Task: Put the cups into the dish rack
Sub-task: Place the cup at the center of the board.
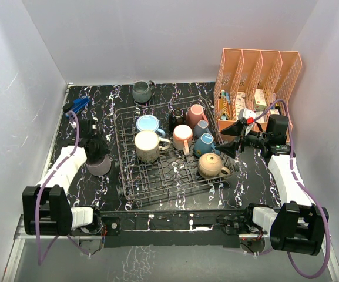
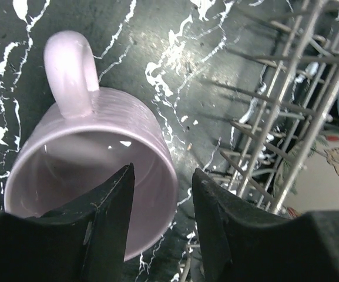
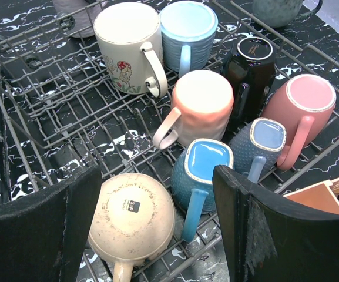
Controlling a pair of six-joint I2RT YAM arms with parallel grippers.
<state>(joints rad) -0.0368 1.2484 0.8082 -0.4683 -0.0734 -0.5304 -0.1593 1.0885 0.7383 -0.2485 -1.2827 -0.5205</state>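
The mauve mug [image 2: 87, 158] is being straddled by the left hand [image 2: 163, 176] on the table [image 1: 248, 179], just beside the left edge of the dish rack [image 1: 128, 188]. The mug's open mouth is being shown to the left wrist camera, with its handle pointing away from the hand. One finger is being held over the mug's inside and the other outside its wall, so the rim is lying between them. The fingers are being held apart, a strip of table is being seen between the wall and the outer finger, and no pinch on the mug is being shown.

The right hand [image 3: 157, 173] is being held spread wide and empty above the near right part of the rack.

Eight mugs are being carried in the rack with their bases turned up. A cream mug [image 3: 128, 47] and a light blue mug [image 3: 187, 29] are being seen side by side toward the left. A black mug [image 3: 248, 59] and a pink mug [image 3: 298, 111] are being seen toward the far right. A peach mug [image 3: 201, 108], a blue dotted mug [image 3: 257, 144], a teal mug [image 3: 201, 173] and a tan mug [image 3: 131, 220] are being seen nearer the right hand.

A grey mug [image 1: 141, 91] is being seen on the table behind the rack, apart from it. An orange mesh organizer [image 1: 257, 76] is being seen at the far right corner.
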